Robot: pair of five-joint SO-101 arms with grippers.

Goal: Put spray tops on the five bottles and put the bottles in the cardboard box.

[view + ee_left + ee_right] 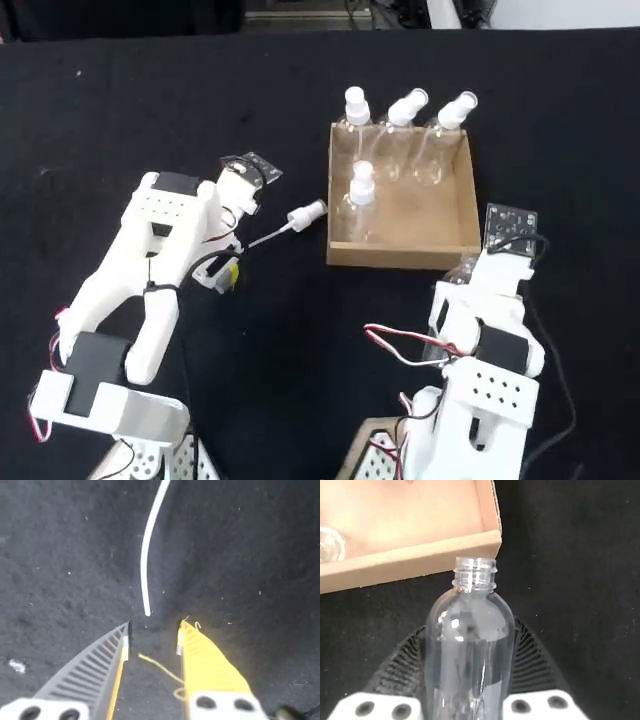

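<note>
While the right gripper (470,637) is clamping 1 uncapped bottle (468,630), the left gripper (154,626) is hovering partly open at the thin tube (148,545) of the spray top (306,213), risking a slipping pinch.

High and close right wrist views share the cardboard box (400,255).

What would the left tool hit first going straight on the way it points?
Probably the thin white dip tube of the white plastic spray top, its end just ahead of the open left tool. Depth unclear: the black table cover may come first.
</note>
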